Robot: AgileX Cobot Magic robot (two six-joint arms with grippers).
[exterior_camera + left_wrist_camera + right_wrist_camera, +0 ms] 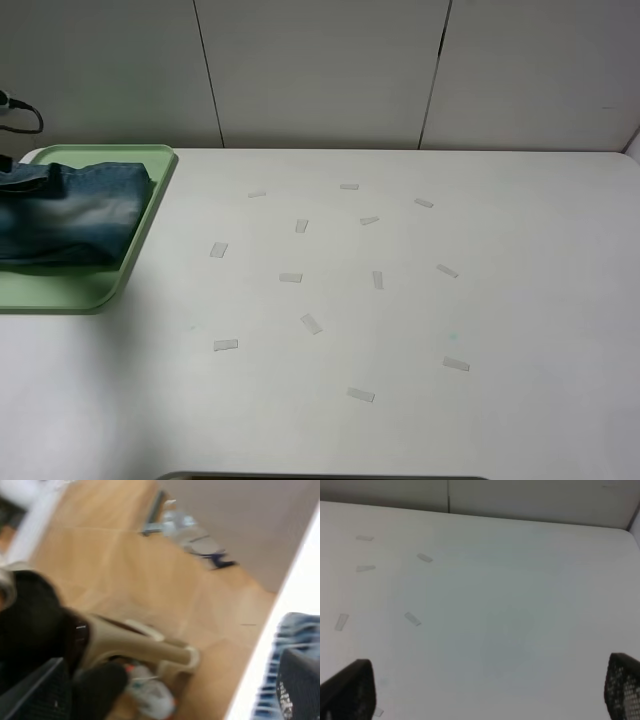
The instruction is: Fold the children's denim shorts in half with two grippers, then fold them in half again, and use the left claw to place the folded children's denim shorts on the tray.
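Observation:
The folded children's denim shorts lie on the pale green tray at the far left of the table. Only a small part of the left arm shows in the exterior high view. In the blurred left wrist view the left claw is open and empty. One of its fingers is beside a blue patch of the shorts at the table's white edge. In the right wrist view the right gripper is open and empty above bare white table, with its fingertips wide apart.
Several small pieces of pale tape are stuck across the middle of the white table. A black cable hangs at the far left by the wall. The left wrist view shows wooden floor and a beige chair beside the table.

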